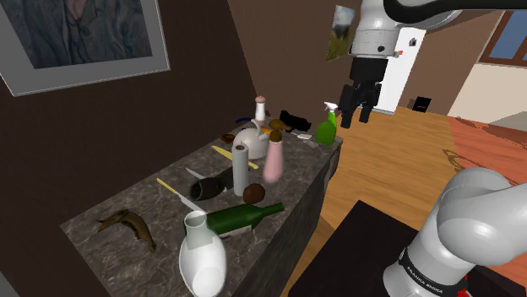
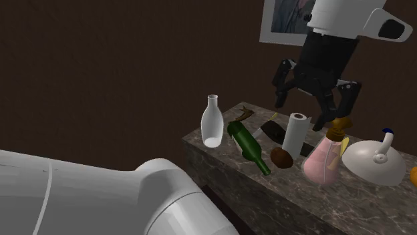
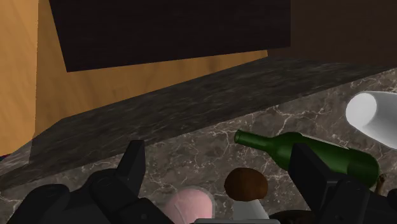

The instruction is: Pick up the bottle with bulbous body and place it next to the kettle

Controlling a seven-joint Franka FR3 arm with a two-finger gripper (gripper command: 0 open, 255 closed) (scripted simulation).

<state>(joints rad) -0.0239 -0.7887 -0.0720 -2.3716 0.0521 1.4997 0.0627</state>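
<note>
Against a dark brown wall, find a long counter (image 1: 300, 173) topped in dark veined stone, crowded from end to end. Beyond its floor-side edge, see wooden floor (image 1: 397, 160); above its wall-side edge, a framed picture (image 1: 80, 34). At the near-end corner by the floor-side edge, spot the white bulbous bottle (image 1: 203, 263), upright. Just beside it, note a green bottle (image 1: 241, 218) lying flat, neck toward the floor-side edge. Farther along, meet a paper roll (image 1: 240, 169) on end, a brown lump (image 1: 253, 193) at its foot, then a pink bottle (image 1: 274, 160) just beside the white kettle (image 1: 251, 137). Well apart from that kettle, the bulbous bottle, with roll and green bottle between. At the far-end corner, see a green spray bottle (image 1: 326, 128).

High by the counter's middle, find the gripper (image 1: 358, 108), hung from a white wrist, pointing down at a slight tilt, touching nothing. With fingers (image 3: 130, 172) spread wide: released, clasping only air. At the shoulder view's lower right, see a white joint (image 1: 473, 219) above the black stand (image 1: 355, 245).

Through the wrist camera, catch a rounded white part of the bulbous bottle, cut by the frame, and the pink bottle's base low between the fingers, untouched. Cannot make out the small dark things (image 1: 294, 119) around the kettle, nor name the black shape (image 1: 211, 186) lying behind the paper roll. Across the second exterior view's lower left, lose the counter's base behind a big white arm link (image 2: 100, 193)
</note>
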